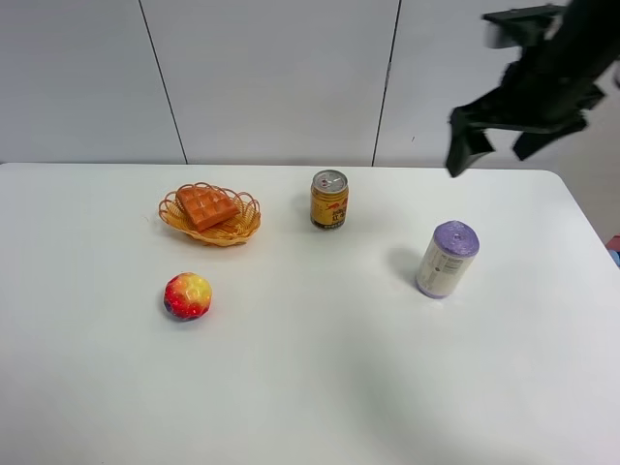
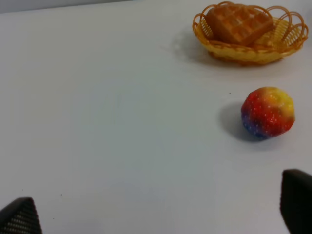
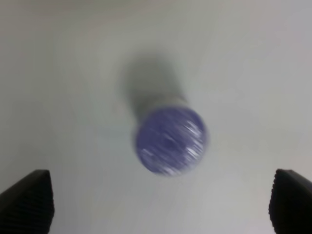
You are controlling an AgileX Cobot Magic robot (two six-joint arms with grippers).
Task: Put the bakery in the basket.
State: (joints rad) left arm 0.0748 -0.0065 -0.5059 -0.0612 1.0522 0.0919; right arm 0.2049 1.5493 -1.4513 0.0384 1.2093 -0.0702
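Observation:
The orange-brown waffle wedge (image 1: 206, 206) lies inside the orange-yellow wicker basket (image 1: 242, 218) at the back left of the table. Both also show in the left wrist view, the waffle (image 2: 239, 22) in the basket (image 2: 287, 39). My right gripper (image 1: 496, 145) is open and empty, raised high at the back right, above the purple-topped cylinder (image 1: 447, 259). Its fingertips (image 3: 29, 204) frame that cylinder (image 3: 170, 141) from above. My left gripper (image 2: 158, 207) is open and empty, high over bare table, well apart from the basket. The left arm is out of the high view.
A red-yellow bumpy ball (image 1: 188, 295) sits in front of the basket; it also shows in the left wrist view (image 2: 267, 112). A gold drink can (image 1: 329, 200) stands at the back middle. The white table's (image 1: 310, 387) right edge lies near the cylinder.

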